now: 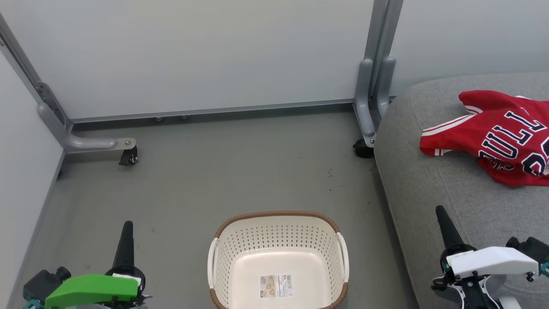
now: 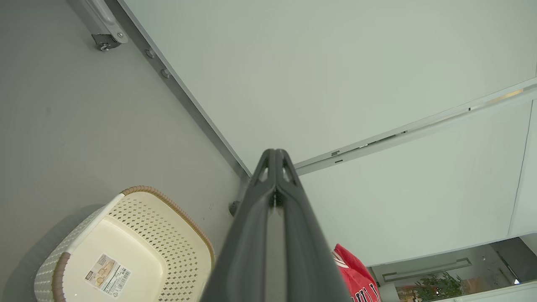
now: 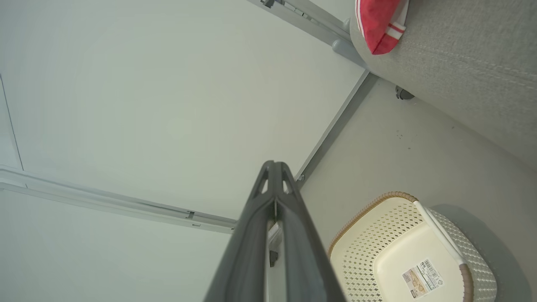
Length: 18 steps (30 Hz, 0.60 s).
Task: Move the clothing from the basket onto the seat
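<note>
The red jersey (image 1: 497,135) with white stripe trim and dark-outlined letters lies spread on the grey seat (image 1: 433,189) at the right. The cream perforated basket (image 1: 278,234) stands on the floor at the bottom centre, holding nothing but a barcode sticker (image 1: 276,286) on its bottom. My left gripper (image 1: 127,225) is at the lower left, left of the basket, shut with nothing in it. My right gripper (image 1: 440,211) is at the lower right over the seat's front part, shut and holding nothing. The wrist views show the basket (image 2: 138,235) (image 3: 402,247) and a red corner of the jersey (image 2: 356,272) (image 3: 379,23).
Pale partition panels (image 1: 193,51) stand at the back and left on grey metal feet with castors (image 1: 128,156) (image 1: 363,148). Grey floor (image 1: 240,167) spreads between the panels, the basket and the seat.
</note>
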{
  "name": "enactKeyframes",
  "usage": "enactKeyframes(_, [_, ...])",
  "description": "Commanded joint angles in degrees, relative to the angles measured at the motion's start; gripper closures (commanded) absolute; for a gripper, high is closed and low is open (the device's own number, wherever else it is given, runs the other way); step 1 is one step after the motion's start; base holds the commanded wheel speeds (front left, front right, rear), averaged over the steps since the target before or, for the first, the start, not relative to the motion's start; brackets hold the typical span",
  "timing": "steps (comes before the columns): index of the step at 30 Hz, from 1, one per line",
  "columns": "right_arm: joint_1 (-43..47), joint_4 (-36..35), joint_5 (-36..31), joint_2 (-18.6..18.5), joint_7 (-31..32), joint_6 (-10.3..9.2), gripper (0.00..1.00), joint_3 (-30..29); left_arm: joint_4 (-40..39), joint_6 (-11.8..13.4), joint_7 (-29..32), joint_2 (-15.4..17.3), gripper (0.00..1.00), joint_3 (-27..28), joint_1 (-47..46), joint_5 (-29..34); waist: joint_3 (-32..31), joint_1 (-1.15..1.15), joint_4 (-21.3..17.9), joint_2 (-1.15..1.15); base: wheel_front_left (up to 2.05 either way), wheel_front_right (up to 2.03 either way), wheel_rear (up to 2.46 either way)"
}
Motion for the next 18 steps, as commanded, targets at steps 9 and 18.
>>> enactKeyframes(9, [-2.42,0.24,5.89,-0.32,1.54,0.03,1.00,-0.93,0.36,-0.61,1.50,0.34,1.00,1.23,-2.81,-5.40,0.47,0.00,-0.13,0.00,0.00,0.00,0.00])
enactKeyframes(18, [-3.19,0.73,10.41,-0.26,2.85,0.03,1.00,-1.64,1.06,-0.80,2.70,0.28,1.00,2.02,-3.76,-9.63,0.93,0.00,-0.26,0.00,0.00,0.00,0.00])
